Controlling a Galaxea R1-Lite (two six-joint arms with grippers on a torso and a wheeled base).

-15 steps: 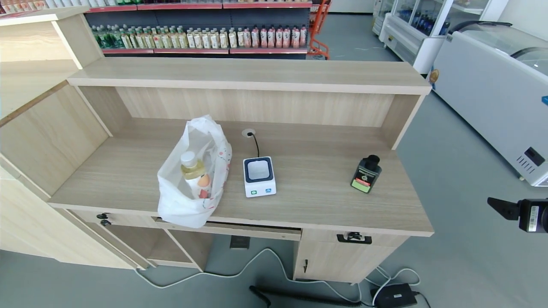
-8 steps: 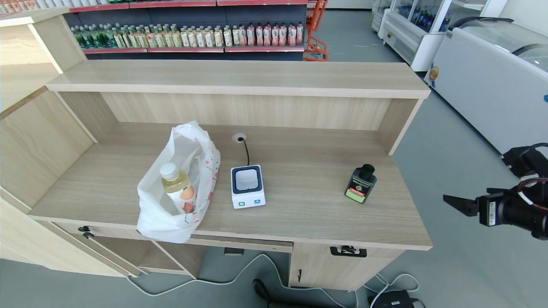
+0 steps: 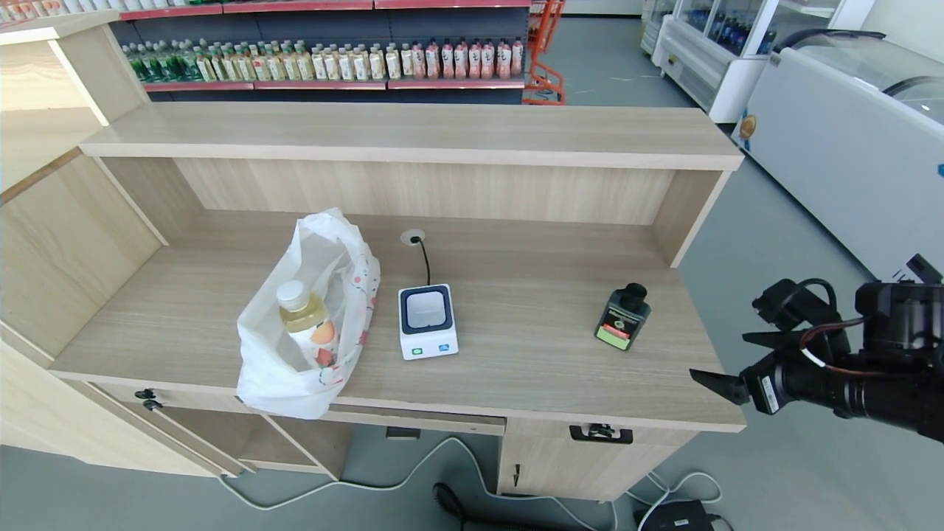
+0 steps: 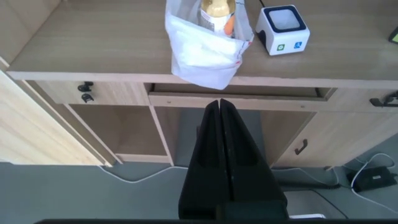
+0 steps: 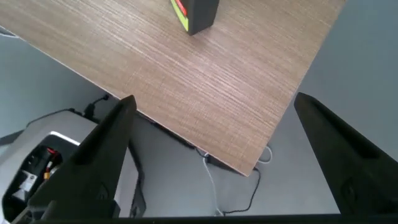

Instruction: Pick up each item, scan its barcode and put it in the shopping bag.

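Bottle (image 3: 622, 318) stands upright, long axis vertical, cap up, at the bench's (image 3: 516, 369) right end. Right fingers (image 5: 106, 155) spread wide by the near right corner; left fingers (image 4: 211, 143) pressed together.

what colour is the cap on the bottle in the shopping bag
White. The cap shows best in the head view.

You had the shopping bag (image 3: 295, 376) at the left of the counter (image 3: 531, 369), by its front edge, a bottle (image 3: 302, 317) upright in it — the scanner (image 3: 426, 321) just to its right. The second bottle (image 3: 622, 318) stood well right of the scanner, near the counter's right end — your right gripper (image 3: 719, 355) hung off the front right corner.
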